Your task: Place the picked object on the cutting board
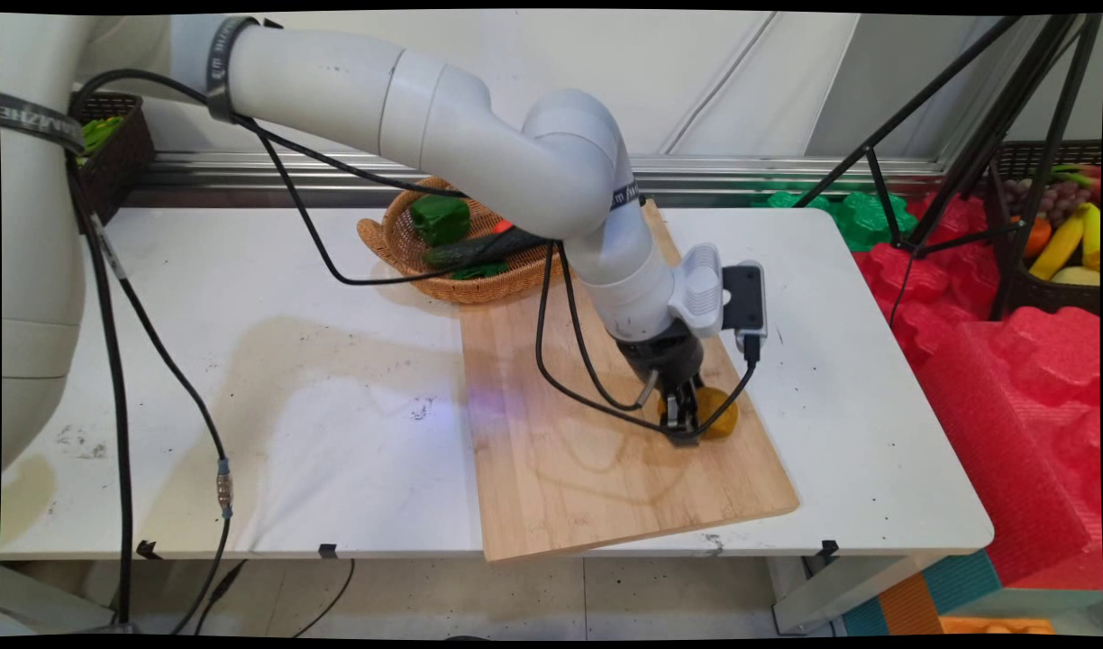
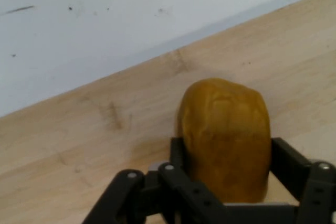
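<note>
1. While the arm is reaching down over the wooden cutting board (image 1: 606,451) in the main view, the gripper (image 1: 684,422) is standing at the board's right side with its fingers closing round a yellow-brown potato-like object (image 1: 721,413), which is resting on the wood; no lift is showing, so the object is sitting gripped but not raised
2. Behind the board, at its far left corner, a wicker basket (image 1: 398,248) is holding a green bell pepper (image 1: 440,219), a dark cucumber (image 1: 479,248) and a bit of something red that the arm is mostly hiding
3. At the right edge, a dark basket (image 1: 1047,293) off the table is carrying bananas, grapes and other fruit; another dark basket (image 1: 119,158) at the upper left is holding something green
4. Looking along the gripper (image 2: 226,156) in the hand view, the object (image 2: 226,135) is filling the space between the two black fingers (image 2: 286,163), both pressing its sides, with the board (image 2: 105,129) beneath and the white table (image 2: 105,35) beyond its edge
</note>
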Action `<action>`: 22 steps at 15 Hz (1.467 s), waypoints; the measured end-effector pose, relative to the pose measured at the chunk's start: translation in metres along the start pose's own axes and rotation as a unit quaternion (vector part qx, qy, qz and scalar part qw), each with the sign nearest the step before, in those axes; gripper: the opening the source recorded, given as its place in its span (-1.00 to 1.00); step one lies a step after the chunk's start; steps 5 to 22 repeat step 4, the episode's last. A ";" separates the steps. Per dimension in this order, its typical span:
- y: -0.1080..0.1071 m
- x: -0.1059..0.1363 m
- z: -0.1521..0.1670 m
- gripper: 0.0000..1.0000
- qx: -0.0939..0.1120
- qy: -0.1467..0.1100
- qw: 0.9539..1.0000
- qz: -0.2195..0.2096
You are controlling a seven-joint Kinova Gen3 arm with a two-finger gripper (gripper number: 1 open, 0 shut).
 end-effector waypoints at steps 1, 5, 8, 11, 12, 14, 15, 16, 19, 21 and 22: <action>0.000 0.000 0.003 -1.00 -0.003 0.001 1.000 0.002; 0.001 0.000 0.001 1.00 -0.005 0.008 1.000 0.008; 0.001 0.000 0.001 1.00 -0.005 0.008 1.000 0.008; 0.001 0.000 0.001 1.00 -0.005 0.008 1.000 0.008; 0.001 0.000 0.001 1.00 -0.005 0.008 1.000 0.008; 0.001 0.000 0.001 1.00 -0.005 0.008 1.000 0.008; 0.001 0.000 0.001 1.00 -0.005 0.008 1.000 0.008; 0.001 0.000 0.001 1.00 -0.005 0.008 1.000 0.008; 0.001 0.000 0.001 1.00 -0.005 0.008 1.000 0.008; 0.001 0.000 0.001 1.00 -0.005 0.008 1.000 0.008; 0.001 0.000 0.001 1.00 -0.005 0.008 1.000 0.008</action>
